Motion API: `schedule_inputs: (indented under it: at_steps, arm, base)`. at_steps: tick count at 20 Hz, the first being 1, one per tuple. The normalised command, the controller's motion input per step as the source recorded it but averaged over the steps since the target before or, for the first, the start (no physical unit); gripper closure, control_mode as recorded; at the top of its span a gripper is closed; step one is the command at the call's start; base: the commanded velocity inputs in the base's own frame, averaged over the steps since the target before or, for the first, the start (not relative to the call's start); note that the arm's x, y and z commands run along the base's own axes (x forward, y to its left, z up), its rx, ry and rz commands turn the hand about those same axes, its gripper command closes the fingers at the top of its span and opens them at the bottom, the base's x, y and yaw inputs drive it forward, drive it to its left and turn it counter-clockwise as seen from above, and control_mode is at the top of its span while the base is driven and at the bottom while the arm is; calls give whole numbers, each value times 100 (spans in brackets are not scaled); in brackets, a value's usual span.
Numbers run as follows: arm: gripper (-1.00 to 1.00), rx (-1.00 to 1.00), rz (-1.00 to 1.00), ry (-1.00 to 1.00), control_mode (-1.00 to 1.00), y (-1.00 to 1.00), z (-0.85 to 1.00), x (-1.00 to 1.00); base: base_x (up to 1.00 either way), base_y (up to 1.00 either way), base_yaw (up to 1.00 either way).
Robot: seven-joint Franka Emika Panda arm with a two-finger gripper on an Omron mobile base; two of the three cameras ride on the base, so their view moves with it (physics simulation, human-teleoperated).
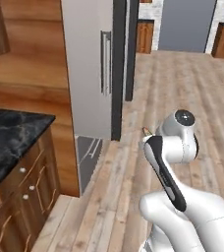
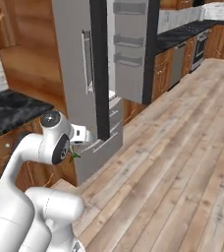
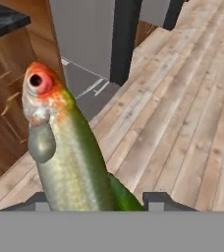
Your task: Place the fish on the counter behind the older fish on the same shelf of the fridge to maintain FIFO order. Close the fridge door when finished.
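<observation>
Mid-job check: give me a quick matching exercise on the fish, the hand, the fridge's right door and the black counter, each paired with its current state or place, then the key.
Things:
1. slender grey-green fish with an orange head
2. two-finger hand
3. right door of the tall grey steel fridge
4. glossy black marble counter

States or places:
A. swung open, door bins showing
B. shut on the fish
C. left of the fridge, above wooden cabinet fronts
D. held head-out, off any surface

Pairs: 1-D, 2-B, 3-A, 4-C
</observation>
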Motion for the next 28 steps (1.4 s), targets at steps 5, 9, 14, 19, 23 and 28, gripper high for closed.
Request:
schedule_inputs:
  at_steps: [5,9,14,19,23,28]
  arm:
    - [100,0,0,0,100,0,0,0]
    - [100,0,0,0,100,0,0,0]
    - [100,0,0,0,100,0,0,0]
    - [100,0,0,0,100,0,0,0]
    - [100,0,0,0,100,0,0,0]
    - [100,0,0,0,100,0,0,0]
  base:
    - [68,-80,-35]
    - [77,-61,-23]
    - [95,-47,-10]
    - [91,-56,5]
    - [54,-33,36]
    - [42,-37,47]
